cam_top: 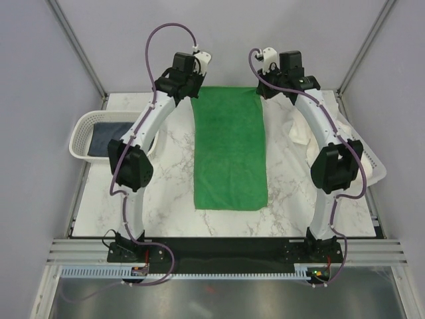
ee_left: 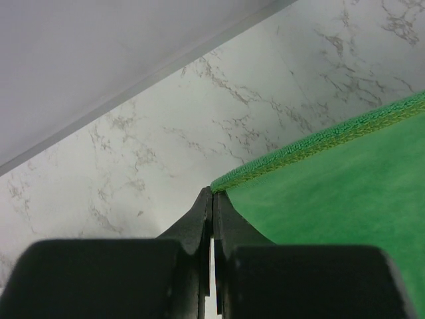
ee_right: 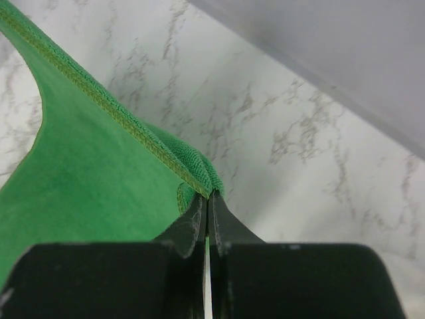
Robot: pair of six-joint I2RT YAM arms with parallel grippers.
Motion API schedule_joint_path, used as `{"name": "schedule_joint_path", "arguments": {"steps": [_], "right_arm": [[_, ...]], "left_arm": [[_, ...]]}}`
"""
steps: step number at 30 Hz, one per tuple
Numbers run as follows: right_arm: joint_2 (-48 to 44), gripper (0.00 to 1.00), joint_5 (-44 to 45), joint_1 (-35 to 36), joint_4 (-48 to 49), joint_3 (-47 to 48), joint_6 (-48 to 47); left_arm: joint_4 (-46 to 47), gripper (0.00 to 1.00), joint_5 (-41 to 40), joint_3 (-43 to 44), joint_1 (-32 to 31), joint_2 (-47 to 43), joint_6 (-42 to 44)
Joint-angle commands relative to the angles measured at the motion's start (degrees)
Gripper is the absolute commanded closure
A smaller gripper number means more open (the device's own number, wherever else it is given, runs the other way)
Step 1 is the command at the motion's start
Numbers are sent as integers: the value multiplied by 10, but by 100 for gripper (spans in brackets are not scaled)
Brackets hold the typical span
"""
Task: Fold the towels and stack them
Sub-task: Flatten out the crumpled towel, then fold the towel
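Pinching corners of green towel (cam_top: pixel 229 149).

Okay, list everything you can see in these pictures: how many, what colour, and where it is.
green towel: one, bright green, far end held up by both grippers, near end on the middle of the table
navy towel: one, dark navy, inside the left basket
white towel: one, white, bunched at the right side, partly under the right arm
left basket: one, white, left edge of the table
right basket: one, white, right edge of the table
table: one, white marble pattern
left arm: one, white and black, reaching to the far end
right arm: one, white and black, reaching to the far end
left gripper: one, black, shut on the green towel's far left corner
right gripper: one, black, shut on its far right corner
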Motion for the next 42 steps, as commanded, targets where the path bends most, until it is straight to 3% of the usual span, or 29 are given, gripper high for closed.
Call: {"name": "schedule_joint_path", "arguments": {"steps": [1, 11, 16, 20, 22, 30, 37, 42], "right_arm": [[29, 100, 84, -5, 45, 32, -77], [18, 100, 38, -21, 84, -37, -206], [-8, 100, 39, -22, 117, -83, -216], [-57, 100, 38, -12, 121, -149, -207], [-113, 100, 57, 7, 126, -211, -200], [-208, 100, 81, 46, 65, -289, -178], [-322, 100, 105, 98, 51, -429, -100], [-379, 100, 93, 109, 33, -477, -15]], "left_arm": [[69, 98, -28, 61, 7, 35, 44], [108, 98, 12, 32, 19, 49, 33], [109, 98, 31, -20, 18, 17, 21], [110, 98, 43, -80, 6, -31, 7], [110, 98, 39, -161, -2, -84, 1], [108, 98, 40, -293, -35, -190, -17], [104, 98, 26, -447, -63, -290, -58], [104, 98, 38, -521, -78, -345, -94]]}}
